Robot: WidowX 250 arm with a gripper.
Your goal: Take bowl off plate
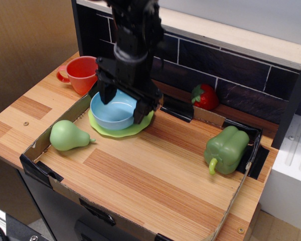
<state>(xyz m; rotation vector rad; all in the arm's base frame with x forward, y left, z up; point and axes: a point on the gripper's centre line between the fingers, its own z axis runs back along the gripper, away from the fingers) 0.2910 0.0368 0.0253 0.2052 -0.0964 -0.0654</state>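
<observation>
Hovering low over the bowl (112, 111), the black gripper (124, 104) is holding its two fingers apart. The left-hand finger (107, 93) is hanging over the bowl's inside, and the other finger (142, 110) is reaching down at the bowl's right-hand edge, over the plate (121, 130); whether either is touching the bowl cannot be told. Below the fingers, the light blue bowl is sitting upright on the lime-green plate. Beyond the left-hand finger, a red cup (84, 73) is standing on the wooden table (155, 175). Nearer the camera from the fingers a green pear (68, 135) is lying, and well off past the other finger are a strawberry (204, 97) and a green pepper (226, 149).
</observation>
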